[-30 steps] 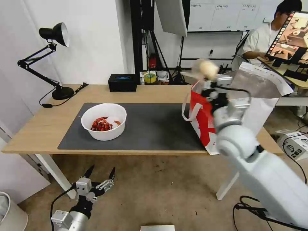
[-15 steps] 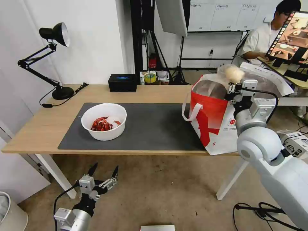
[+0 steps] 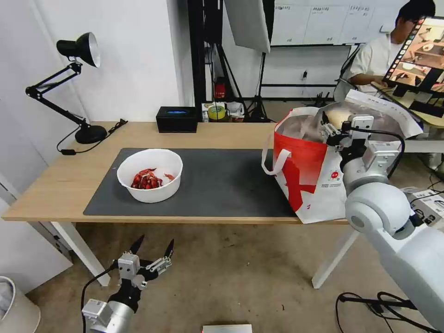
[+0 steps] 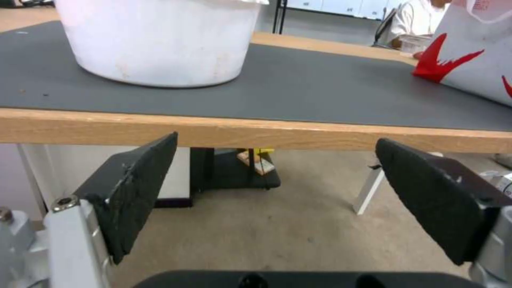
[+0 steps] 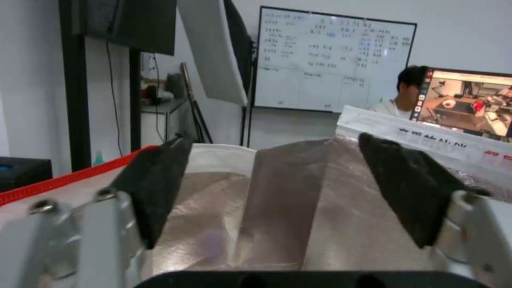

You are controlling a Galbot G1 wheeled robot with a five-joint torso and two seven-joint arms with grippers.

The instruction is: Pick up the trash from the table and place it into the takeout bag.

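Head view, left to right. One black desk lamp (image 3: 76, 51) is standing at the table's (image 3: 55, 185) far left corner, head aiming right and down. One black tissue box (image 3: 176, 119) is sitting at the back edge. One dark grey mat (image 3: 222, 185) is lying with its long axis along the table's length.

One white round bowl (image 3: 149, 175) is sitting upright on the mat's left part, opening facing up, red scraps (image 3: 145, 179) inside. Left wrist view is catching the same bowl (image 4: 155, 40) from below rim level, on the mat (image 4: 299, 92).

Left gripper (image 3: 154, 249) is hanging low in front of the table's near edge, at about tabletop height, fingers pointing up toward the table, spread wide apart, holding nothing; same in its wrist view (image 4: 275, 200).

One takeout bag (image 3: 307, 171) is standing upright at the mat's right end, mouth open upward, flap raised at the back, silver lining showing, bottom corner slightly overhanging the near edge. One white strap handle (image 3: 273, 162) is drooping down its left side.

Right gripper (image 3: 329, 129) is sitting at the bag's mouth. Right wrist view is showing its fingers (image 5: 152, 188) parted wide over the foil lining (image 5: 283, 216), nothing between them.

A beige lump (image 3: 340, 113) is showing just beyond the gripper against the foil; can't tell whether it is resting or falling.
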